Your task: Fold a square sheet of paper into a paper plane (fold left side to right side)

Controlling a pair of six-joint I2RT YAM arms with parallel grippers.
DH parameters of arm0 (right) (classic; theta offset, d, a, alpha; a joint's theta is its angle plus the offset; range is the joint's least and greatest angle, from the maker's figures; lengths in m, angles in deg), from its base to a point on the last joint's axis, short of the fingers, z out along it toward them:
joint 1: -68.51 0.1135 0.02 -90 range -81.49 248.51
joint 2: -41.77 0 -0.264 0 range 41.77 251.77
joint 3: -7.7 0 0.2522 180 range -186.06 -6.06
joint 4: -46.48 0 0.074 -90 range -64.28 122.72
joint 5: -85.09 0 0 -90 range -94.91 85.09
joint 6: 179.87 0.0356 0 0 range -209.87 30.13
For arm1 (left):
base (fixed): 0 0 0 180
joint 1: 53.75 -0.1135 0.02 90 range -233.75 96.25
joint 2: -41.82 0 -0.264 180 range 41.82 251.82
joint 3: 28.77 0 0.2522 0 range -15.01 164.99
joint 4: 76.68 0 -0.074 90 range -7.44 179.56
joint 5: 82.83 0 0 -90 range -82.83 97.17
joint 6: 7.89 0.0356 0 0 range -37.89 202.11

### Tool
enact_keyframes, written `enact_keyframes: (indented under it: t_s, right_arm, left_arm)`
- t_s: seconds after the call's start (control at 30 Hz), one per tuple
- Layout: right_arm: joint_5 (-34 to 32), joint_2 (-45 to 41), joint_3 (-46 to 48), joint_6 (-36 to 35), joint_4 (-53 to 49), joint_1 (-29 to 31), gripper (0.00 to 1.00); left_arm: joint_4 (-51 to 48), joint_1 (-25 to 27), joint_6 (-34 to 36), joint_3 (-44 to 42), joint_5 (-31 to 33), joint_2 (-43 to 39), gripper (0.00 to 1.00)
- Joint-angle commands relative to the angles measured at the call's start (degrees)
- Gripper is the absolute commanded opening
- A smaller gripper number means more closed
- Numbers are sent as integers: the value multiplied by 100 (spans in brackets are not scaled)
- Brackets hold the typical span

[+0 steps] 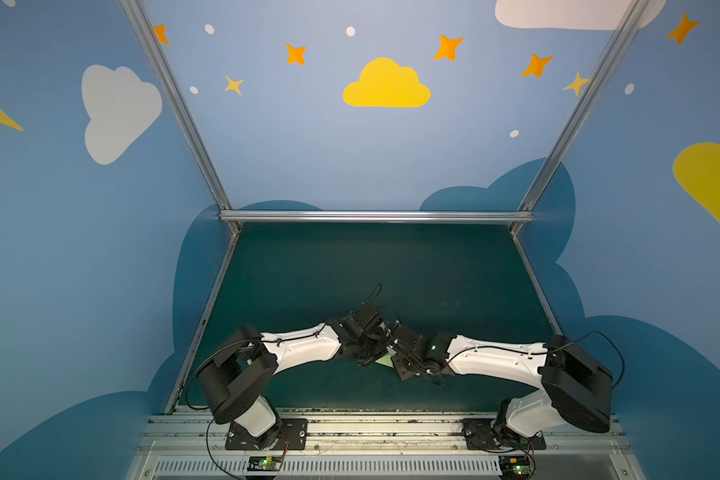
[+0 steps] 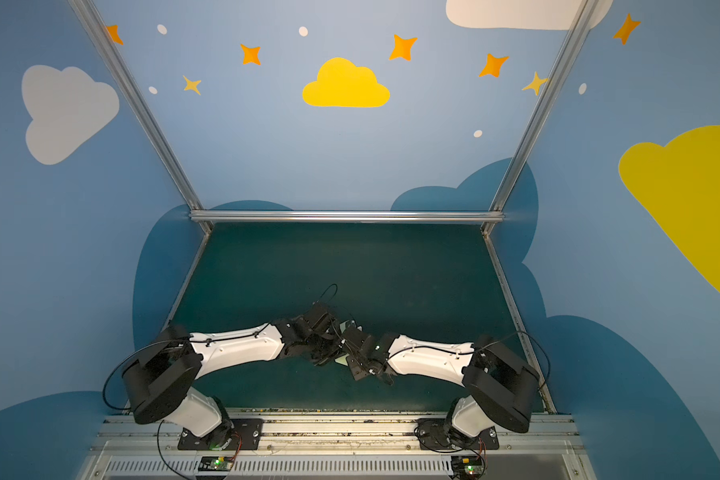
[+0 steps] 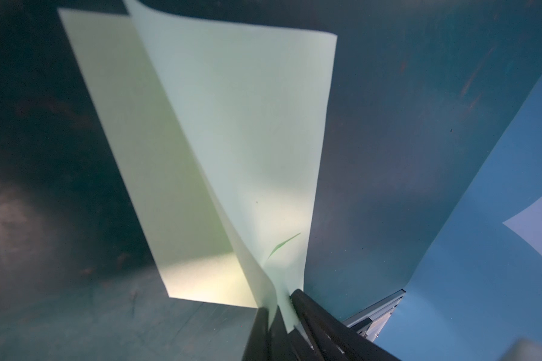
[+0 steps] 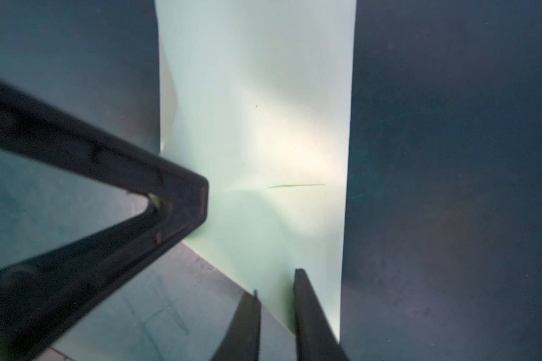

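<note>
Paper plane (image 3: 232,140), pale green, two flaps splayed; pinched in left end effector (image 3: 279,300)

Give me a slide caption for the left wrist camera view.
Left claw pinching the pale green paper plane, its folded layers fanning out over the dark green table.

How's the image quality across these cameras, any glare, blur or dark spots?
Left wrist view: a warm glare patch on the paper plane, its edges soft. Right wrist view: glare whitens the paper's middle, and the left gripper looks blurred, close to the lens. In both top views: even light, but the dark table hides detail mid-scene.
</note>
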Motion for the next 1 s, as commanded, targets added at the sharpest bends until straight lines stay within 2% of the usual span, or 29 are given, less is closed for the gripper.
enact_keyframes:
  t_s: [0.0,0.07,0.27,0.37,0.5,0.7,0.97]
  right_arm:
    - [-52,97,-21,72,-10,34,6]
    - [-52,125,14,138,24,29,0]
    - [246,4,166,339,252,-90,0]
    - [676,-173,382,517,589,-282,0]
    - [1257,-419,702,773,1053,-612,0]
    - [1941,-758,1283,1056,1660,-1113,0]
    - [2472,-1002,1571,1226,1959,-1490,0]
  left_arm:
    - [-170,-36,230,117,-41,16,4]
    - [-271,-80,397,207,8,-60,8]
    - [-881,-362,960,443,314,-525,28]
    - [-1247,-498,1257,490,618,-797,32]
    - [-1283,-555,1539,307,772,-1001,28]
    - [-774,-521,1791,-36,554,-759,9]
    - [-265,-301,2181,206,194,-37,6]
